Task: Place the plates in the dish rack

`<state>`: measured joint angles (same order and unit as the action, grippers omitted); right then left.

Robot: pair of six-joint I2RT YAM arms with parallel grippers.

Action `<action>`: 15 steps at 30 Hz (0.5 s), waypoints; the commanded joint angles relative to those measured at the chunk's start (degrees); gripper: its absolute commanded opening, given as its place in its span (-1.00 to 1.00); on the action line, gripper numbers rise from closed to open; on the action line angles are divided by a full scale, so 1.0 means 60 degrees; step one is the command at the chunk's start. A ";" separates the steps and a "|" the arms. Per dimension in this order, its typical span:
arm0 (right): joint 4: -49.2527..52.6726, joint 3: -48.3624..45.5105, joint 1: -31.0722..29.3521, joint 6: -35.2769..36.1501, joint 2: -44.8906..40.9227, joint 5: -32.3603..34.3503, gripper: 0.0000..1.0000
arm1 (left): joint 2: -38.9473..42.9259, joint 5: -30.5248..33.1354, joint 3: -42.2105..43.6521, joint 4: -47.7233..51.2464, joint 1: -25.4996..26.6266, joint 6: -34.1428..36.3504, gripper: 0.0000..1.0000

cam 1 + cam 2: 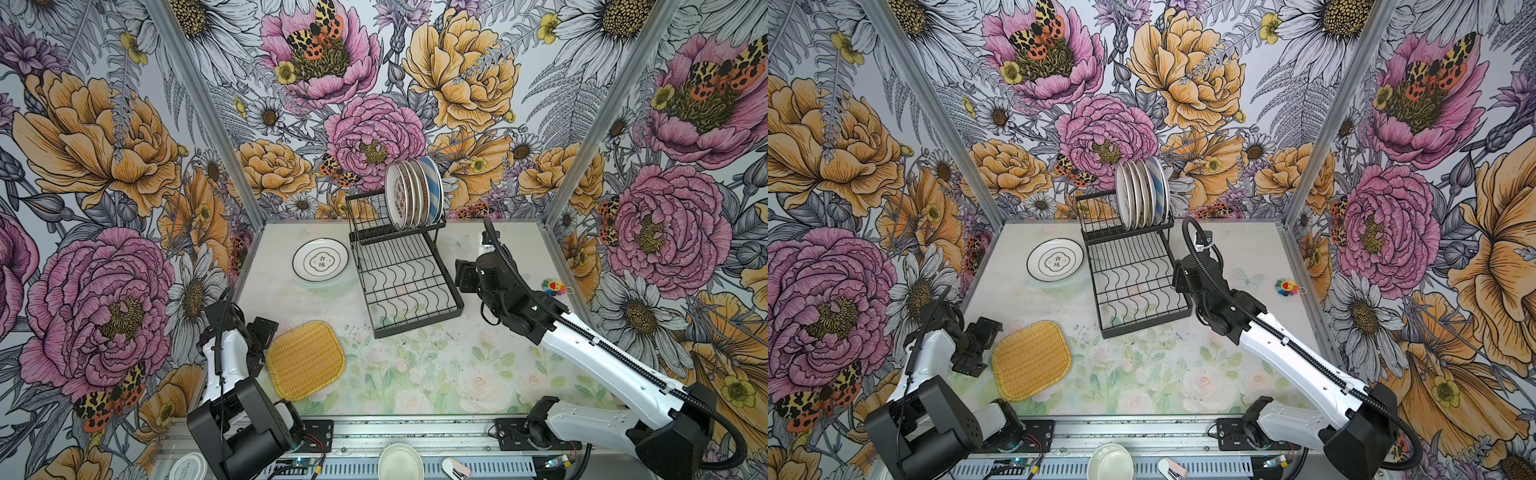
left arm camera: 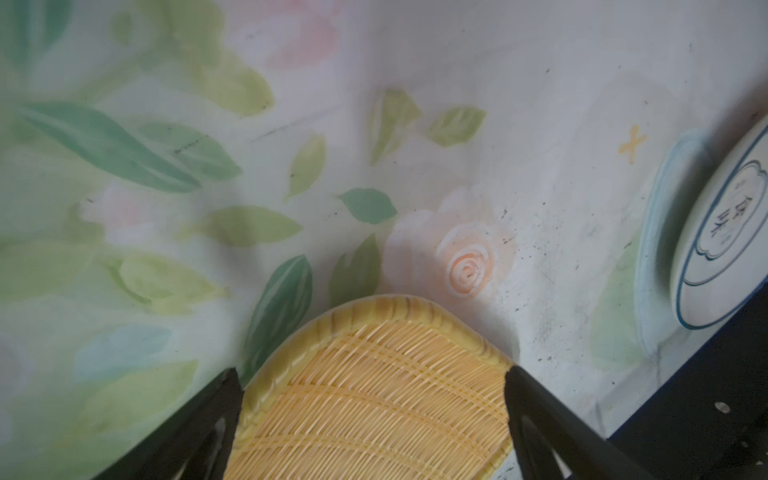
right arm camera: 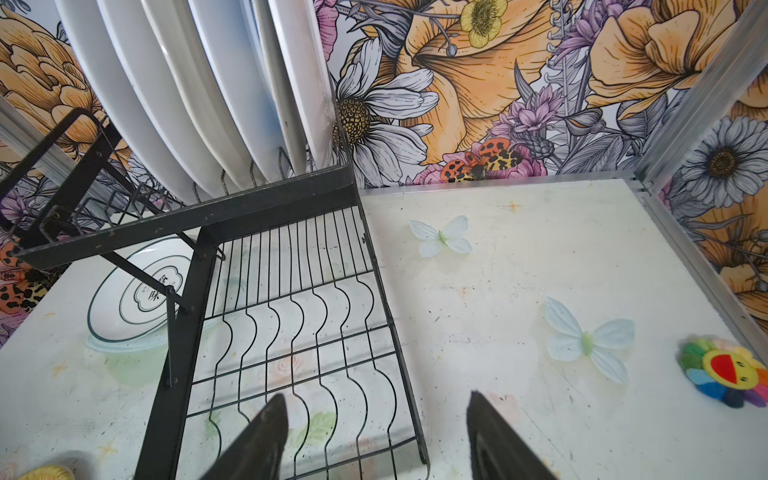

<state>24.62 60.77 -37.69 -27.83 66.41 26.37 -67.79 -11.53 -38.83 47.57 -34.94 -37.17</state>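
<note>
Left wrist view, woven yellow square tray (image 2: 374, 395), glossy round plate (image 2: 723, 232)

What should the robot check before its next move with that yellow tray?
1. Left gripper open: ok.
2. Tray corner between its jaws: ok.
3. Jaws touching tray: cannot tell.
4. Right gripper open and empty: ok.
5. Rack lower tier has room: ok.
6. Everything loaded: not ok; white plate lies flat beside rack.
</note>
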 commanded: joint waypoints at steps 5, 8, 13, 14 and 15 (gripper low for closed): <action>-0.0046 0.0155 0.0106 -0.0037 -0.0025 -0.0104 0.37 | -0.0878 -0.0008 -0.0128 -0.0866 -0.0183 0.0462 0.97; -0.0046 0.0111 0.0125 -0.0076 -0.0067 -0.0094 0.37 | -0.1391 -0.0048 -0.0384 -0.0960 -0.0168 0.0928 0.98; -0.0043 0.0070 0.0130 -0.0127 -0.0071 -0.0103 0.38 | -0.2119 -0.0454 -0.0636 -0.1187 0.0340 0.1445 0.97; -0.0032 0.0052 0.0137 -0.0135 -0.0068 -0.0118 0.37 | -0.2231 -0.0490 -0.0676 -0.1239 0.0471 0.1511 0.97; -0.0032 0.0052 0.0144 -0.0131 -0.0068 -0.0118 0.37 | -0.2346 -0.0553 -0.0706 -0.1299 0.0651 0.1575 0.97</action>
<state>24.62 60.77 -37.36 -27.88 66.41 26.02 -80.55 -12.40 -41.78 42.68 -33.19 -30.83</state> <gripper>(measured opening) 0.686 0.986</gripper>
